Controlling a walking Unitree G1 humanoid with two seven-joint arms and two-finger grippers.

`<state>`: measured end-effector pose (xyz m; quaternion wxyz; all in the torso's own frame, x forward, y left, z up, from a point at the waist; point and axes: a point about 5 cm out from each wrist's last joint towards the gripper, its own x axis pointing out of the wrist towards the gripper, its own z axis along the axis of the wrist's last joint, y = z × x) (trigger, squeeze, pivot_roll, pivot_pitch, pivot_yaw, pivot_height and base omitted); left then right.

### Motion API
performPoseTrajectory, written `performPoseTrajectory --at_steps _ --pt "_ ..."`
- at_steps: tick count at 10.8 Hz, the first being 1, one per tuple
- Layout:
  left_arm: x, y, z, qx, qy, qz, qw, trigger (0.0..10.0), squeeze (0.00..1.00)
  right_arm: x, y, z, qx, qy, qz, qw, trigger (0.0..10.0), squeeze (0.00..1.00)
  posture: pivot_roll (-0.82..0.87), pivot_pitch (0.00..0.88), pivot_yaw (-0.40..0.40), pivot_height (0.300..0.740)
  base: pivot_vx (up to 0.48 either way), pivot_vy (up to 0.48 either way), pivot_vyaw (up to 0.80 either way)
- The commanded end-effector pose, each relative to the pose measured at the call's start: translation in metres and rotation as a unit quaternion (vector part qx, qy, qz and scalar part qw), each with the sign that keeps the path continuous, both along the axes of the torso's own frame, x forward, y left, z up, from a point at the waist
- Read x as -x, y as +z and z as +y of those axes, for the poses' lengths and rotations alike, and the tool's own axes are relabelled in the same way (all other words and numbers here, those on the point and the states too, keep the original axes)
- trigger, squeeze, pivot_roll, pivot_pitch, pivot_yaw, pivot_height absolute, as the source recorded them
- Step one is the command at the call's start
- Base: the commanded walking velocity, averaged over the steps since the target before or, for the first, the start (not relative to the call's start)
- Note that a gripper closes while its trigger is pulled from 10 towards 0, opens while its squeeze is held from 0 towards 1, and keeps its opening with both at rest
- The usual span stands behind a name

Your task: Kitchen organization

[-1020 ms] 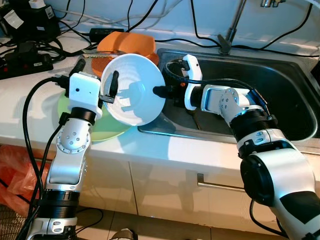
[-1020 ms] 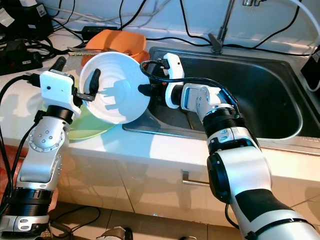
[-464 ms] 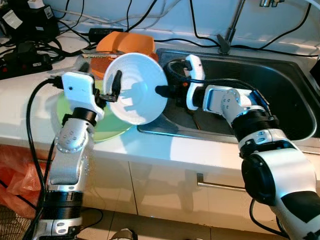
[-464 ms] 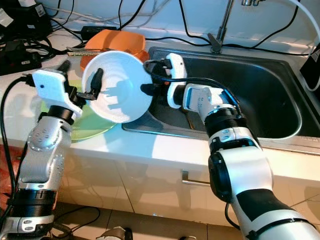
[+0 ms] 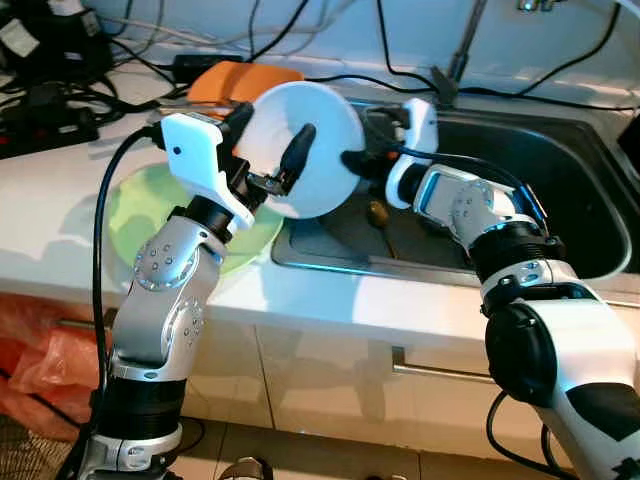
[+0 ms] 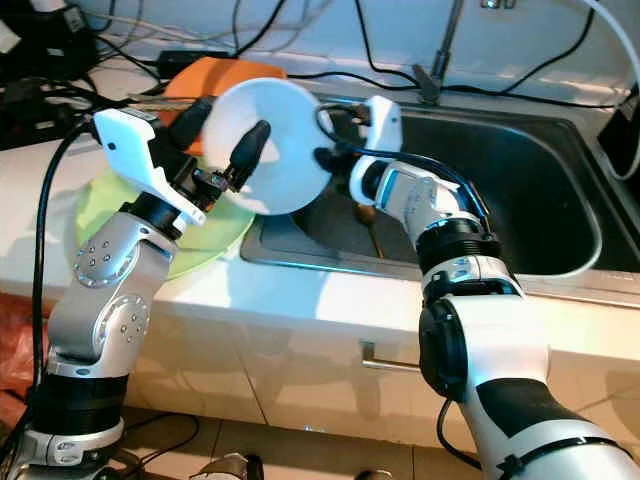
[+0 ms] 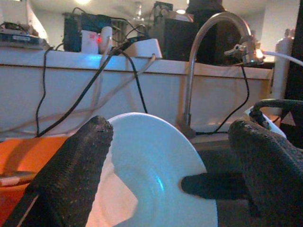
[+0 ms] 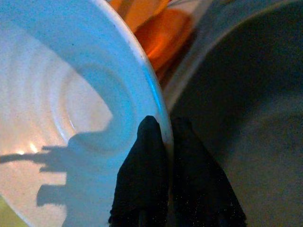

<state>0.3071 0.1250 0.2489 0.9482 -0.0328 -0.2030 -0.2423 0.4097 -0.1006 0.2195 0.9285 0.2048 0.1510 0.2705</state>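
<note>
White plate (image 5: 300, 148) on edge, between both arms!
Right end effector (image 5: 352, 160) pinches its rim; left end effector (image 5: 268, 165), spread wide, is in front of the plate.

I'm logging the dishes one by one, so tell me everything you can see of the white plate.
The white plate is round, smooth and glossy, ceramic by its look, with faint concentric rings toward its centre. It is held off the counter, tilted nearly on edge, above the left rim of the sink. The right gripper pinches its rim between shut fingers. The left gripper is in front of the plate, fingers spread, one lying across the plate's face. No chips or food show.
</note>
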Motion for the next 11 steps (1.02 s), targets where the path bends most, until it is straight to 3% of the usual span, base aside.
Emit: performPoseTrajectory --at_steps 1,3,5,6,9,11 --pt "0.003 0.006 -0.002 -0.004 -0.012 -0.009 1.0 10.0 1.0 -0.004 0.012 -0.012 -0.018 -0.035 -0.023 0.999 0.0 0.0 0.1 0.097 -0.03 0.74 0.0 0.0 0.0" --pt "0.004 0.001 0.003 -0.007 0.001 0.002 1.0 10.0 1.0 -0.01 0.019 -0.048 0.004 -0.14 -0.054 0.989 0.0 0.0 0.1 0.1 -0.032 0.74 0.0 0.0 0.0" --pt "0.001 -0.008 0.008 -0.02 0.016 0.025 0.999 10.0 1.0 -0.007 -0.005 -0.086 0.091 -0.233 -0.02 0.968 0.0 0.0 0.09 0.101 -0.026 0.74 0.0 0.0 0.0" --pt "-0.005 -0.02 0.012 -0.036 0.033 0.07 0.996 10.0 1.0 -0.002 -0.024 -0.097 0.137 -0.248 0.009 0.959 0.0 0.0 0.1 0.099 -0.024 0.74 0.0 0.0 0.0" --pt "-0.005 -0.055 0.009 -0.112 0.0 0.168 0.979 10.0 1.0 0.008 -0.057 -0.104 0.205 -0.234 0.037 0.95 0.0 0.0 0.1 0.098 -0.025 0.74 0.0 0.0 0.0" --pt "-0.004 -0.059 0.006 -0.107 -0.031 0.198 0.974 10.0 1.0 0.012 -0.069 -0.106 0.239 -0.222 0.041 0.944 0.0 0.0 0.12 0.097 -0.017 0.74 0.0 0.0 0.0"
